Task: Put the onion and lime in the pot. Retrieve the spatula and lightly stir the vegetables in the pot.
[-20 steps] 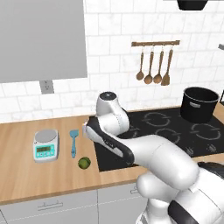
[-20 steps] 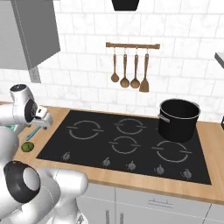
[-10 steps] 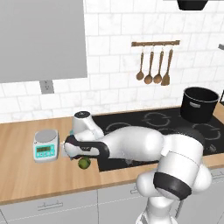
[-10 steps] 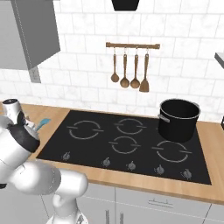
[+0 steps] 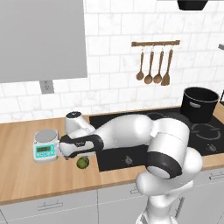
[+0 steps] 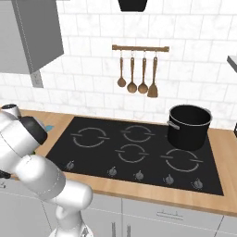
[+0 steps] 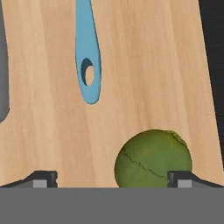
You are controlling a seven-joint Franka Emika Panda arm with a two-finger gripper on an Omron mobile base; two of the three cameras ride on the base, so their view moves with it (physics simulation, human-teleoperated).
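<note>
Here we hold our gripper (image 7: 112,178) open above the lime (image 7: 153,158), which sits at the lower right of the hand view, off-centre between the jaws, near the right fingertip (image 7: 180,178), on the counter (image 7: 144,65).
</note>
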